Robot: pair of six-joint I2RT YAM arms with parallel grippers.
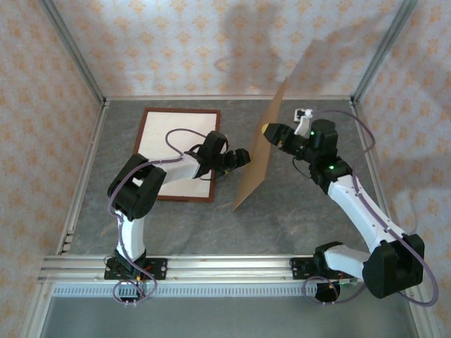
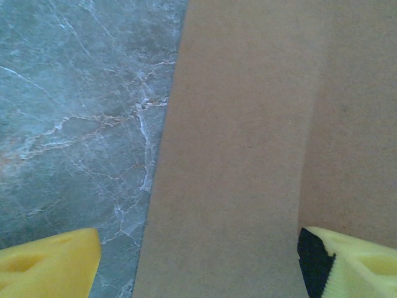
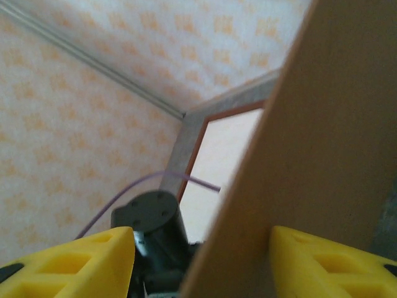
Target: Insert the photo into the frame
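The frame (image 1: 183, 110) lies flat at the back left, dark reddish-brown moulding (image 3: 197, 146) around a cream sheet (image 1: 201, 123); its corner also shows behind the left arm. A plain brown board (image 1: 261, 151) stands on edge, tilted, between the two arms. My right gripper (image 1: 270, 132) straddles the board's (image 3: 322, 143) upper edge, still open (image 3: 201, 261): the right finger is at the board and the left finger stands apart from it. My left gripper (image 1: 245, 156) is open wide (image 2: 198, 261), facing the board's flat side (image 2: 248, 155) and holding nothing. The photo is this brown board.
The grey marbled tabletop (image 1: 296, 218) is bare in front of the board and to its right. Patterned walls with metal corner posts (image 1: 70, 49) close in the back and sides. A rail (image 1: 225, 271) runs along the near edge by the arm bases.
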